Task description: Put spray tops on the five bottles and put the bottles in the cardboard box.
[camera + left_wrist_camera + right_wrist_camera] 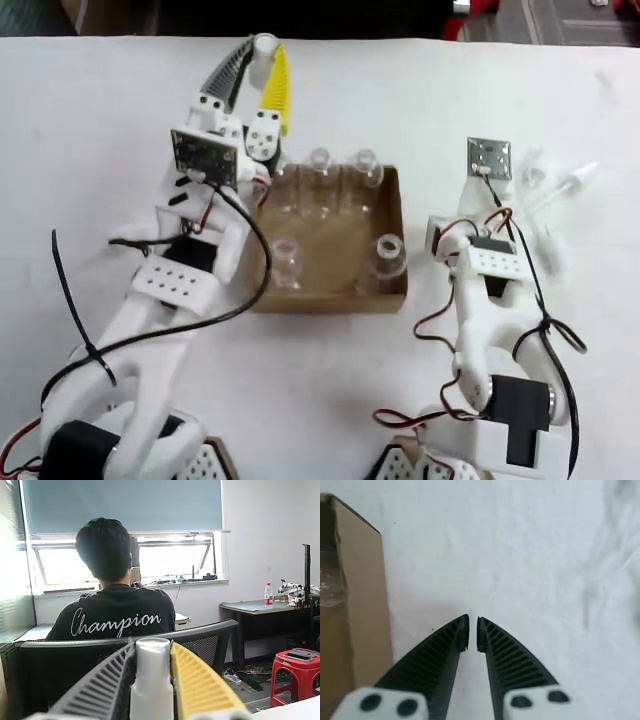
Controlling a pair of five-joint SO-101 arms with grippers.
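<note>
Box interior: clear bottles [388,252] stand along the far wall and near corners of the cardboard box [396,292]; its middle floor is bare.
Box left side: left arm [190,270] overhangs the edge.
Box right side: narrow bare table [422,190] strip.
Upper right: loose spray tops [558,185], possibly three, clutter the table.
Top centre: open table.
</note>
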